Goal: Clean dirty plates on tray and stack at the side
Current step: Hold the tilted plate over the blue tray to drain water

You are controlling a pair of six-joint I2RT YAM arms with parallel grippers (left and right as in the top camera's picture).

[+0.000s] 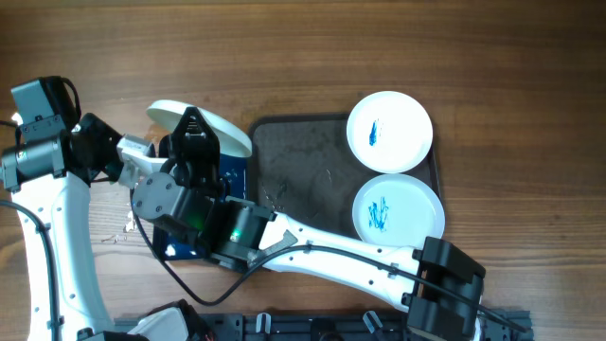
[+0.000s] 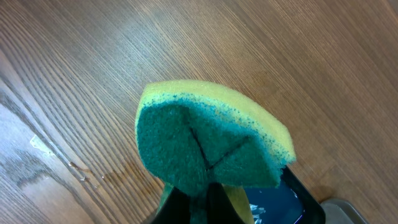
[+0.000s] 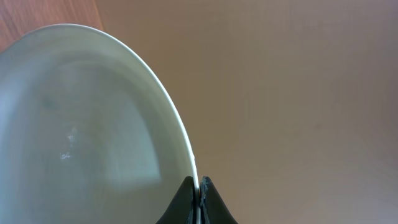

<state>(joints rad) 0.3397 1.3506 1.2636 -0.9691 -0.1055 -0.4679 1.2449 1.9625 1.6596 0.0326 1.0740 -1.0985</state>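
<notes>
The right hand [image 3: 198,190] is closed on the rim of the held plate [image 1: 227,134], tilted above the counter [image 1: 492,57] at the 9 o'clock side of the tray [image 1: 303,170]. The left hand [image 2: 200,198] is clamped on a green-and-yellow sponge [image 2: 205,143]. Two marked plates lie on the tray: one at 2 o'clock [image 1: 389,132], one at 4 o'clock [image 1: 398,210].

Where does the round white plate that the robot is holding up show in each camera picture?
Overhead: the round white plate sits upper left of centre, partly under the right gripper.
Left wrist: not clearly in it; a green and yellow sponge is in the middle of the view.
Right wrist: fills the left half, rim pinched.
Shared landmark: the brown wooden table.
</notes>
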